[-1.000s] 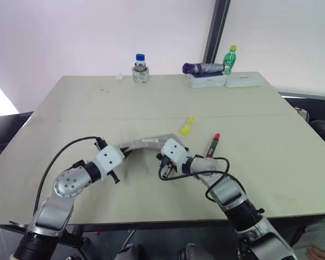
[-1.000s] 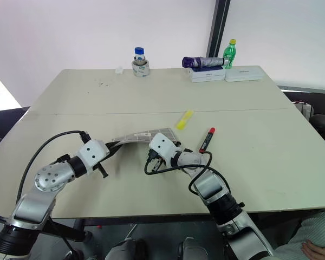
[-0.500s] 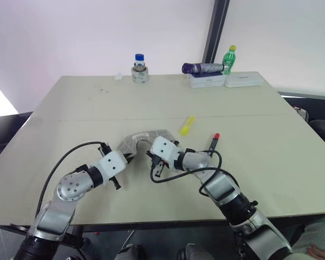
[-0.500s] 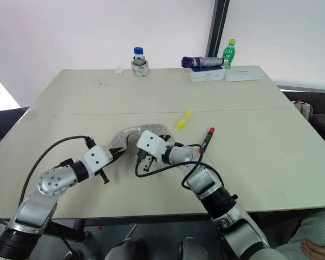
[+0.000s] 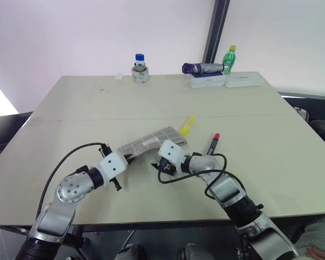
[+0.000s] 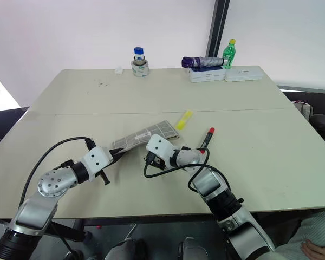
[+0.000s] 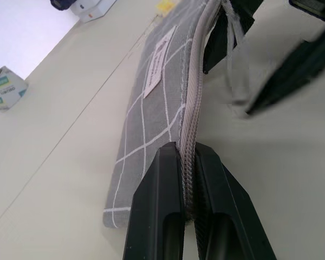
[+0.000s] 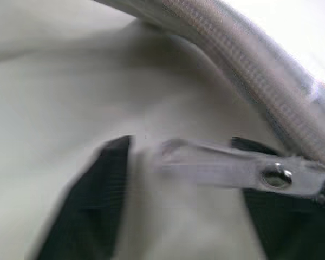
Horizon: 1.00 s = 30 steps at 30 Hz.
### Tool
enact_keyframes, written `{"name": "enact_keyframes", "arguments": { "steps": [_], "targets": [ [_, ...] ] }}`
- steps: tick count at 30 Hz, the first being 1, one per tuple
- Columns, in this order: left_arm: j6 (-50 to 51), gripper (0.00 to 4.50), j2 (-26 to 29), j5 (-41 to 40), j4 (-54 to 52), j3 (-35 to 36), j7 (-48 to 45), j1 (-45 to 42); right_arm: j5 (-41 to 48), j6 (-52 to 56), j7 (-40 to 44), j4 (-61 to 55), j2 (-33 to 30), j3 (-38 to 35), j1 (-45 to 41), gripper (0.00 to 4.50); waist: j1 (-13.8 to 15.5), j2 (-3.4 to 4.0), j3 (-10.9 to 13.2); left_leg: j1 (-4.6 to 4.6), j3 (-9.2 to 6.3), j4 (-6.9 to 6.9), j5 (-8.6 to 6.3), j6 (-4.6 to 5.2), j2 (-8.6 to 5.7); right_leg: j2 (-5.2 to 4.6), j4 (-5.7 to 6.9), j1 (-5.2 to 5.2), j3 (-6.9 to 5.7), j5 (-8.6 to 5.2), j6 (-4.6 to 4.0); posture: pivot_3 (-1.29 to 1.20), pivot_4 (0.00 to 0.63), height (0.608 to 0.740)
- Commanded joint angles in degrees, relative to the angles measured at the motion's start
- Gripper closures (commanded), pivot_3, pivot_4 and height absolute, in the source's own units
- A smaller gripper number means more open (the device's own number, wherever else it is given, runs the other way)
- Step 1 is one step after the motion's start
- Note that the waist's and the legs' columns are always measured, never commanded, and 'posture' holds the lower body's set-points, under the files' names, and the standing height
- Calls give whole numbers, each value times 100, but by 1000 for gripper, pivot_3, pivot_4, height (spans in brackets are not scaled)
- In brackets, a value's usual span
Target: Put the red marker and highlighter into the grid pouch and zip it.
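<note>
My left pincer point(image 7: 188, 216) clamps the grid pouch point(image 5: 151, 142) zipper edge while my open right pincer point(image 8: 179, 206) should re-pinch the zipper pull point(image 8: 233, 169) squarely.

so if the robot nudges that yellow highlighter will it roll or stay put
The highlighter looks round-bodied and lies flat on the smooth table, so a sideways nudge would probably roll it. It is short and chunky, likely light, so even a slight touch may shift it. Its glossy plastic may slip between gripper fingers unless it is pinched squarely.
</note>
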Motion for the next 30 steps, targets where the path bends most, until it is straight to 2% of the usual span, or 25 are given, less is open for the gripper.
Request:
{"name": "enact_keyframes", "arguments": {
  "steps": [1, 8, 13, 18, 24, 27, 30],
  "targets": [
    [10, 4500, -29, -8, -247, 20, 46, -5, 456, 463, -41, -597, 68, -550, 177, 1511, 2, 0, 0, 0, 0, 0, 0, 0, 0, 0, 0, 0, 0, 0, 0, 0, 150, 738],
    [-55, 4500, -49, 33, -156, 36, 55, -93, 1411, 1454, -374, -1079, 553, -1472, 507, 1511, -15, 0, 0, 0, -3, -3, -14, 24, 0, 1, -1, 0, 2, 0, 0, 0, 150, 738],
    [-92, 4500, -53, 64, -114, 10, 45, -164, 1662, 1684, -646, -1067, 785, -1627, 534, 1511, -16, 0, 0, 0, -3, -3, -15, 24, 0, 1, -1, 0, 1, 0, 0, 0, 150, 738],
    [-92, 4500, -43, 83, -142, 32, 48, -140, 2320, 2477, -1127, -1324, 1259, -2292, 499, 1511, -17, 0, 0, 0, -3, -3, -15, 24, 0, 1, -1, 0, 1, 0, 0, 0, 150, 738],
    [-133, 4500, -40, 105, -116, 28, 45, -139, 2641, 2841, -1386, -1490, 1310, -2425, 470, 1511, -21, 0, 0, -1, -4, -4, -17, 28, 0, 0, -3, 0, 2, 0, -1, 0, 150, 738],
    [-168, 4500, -51, 137, -74, -8, 44, -161, 2653, 2836, -1546, -1352, 1359, -2363, 444, 2392, -24, 0, 0, -1, -4, -6, -18, 28, 0, 1, -3, 0, 2, 0, -1, 0, 150, 738],
    [-184, 4500, -62, 147, -53, -20, 39, -173, 2629, 2779, -1674, -1268, 1415, -2302, 469, 3794, -25, 0, 0, -1, -4, -6, -18, 29, 0, 1, -3, 0, 1, 0, -1, 0, 150, 738]
  ]
}}
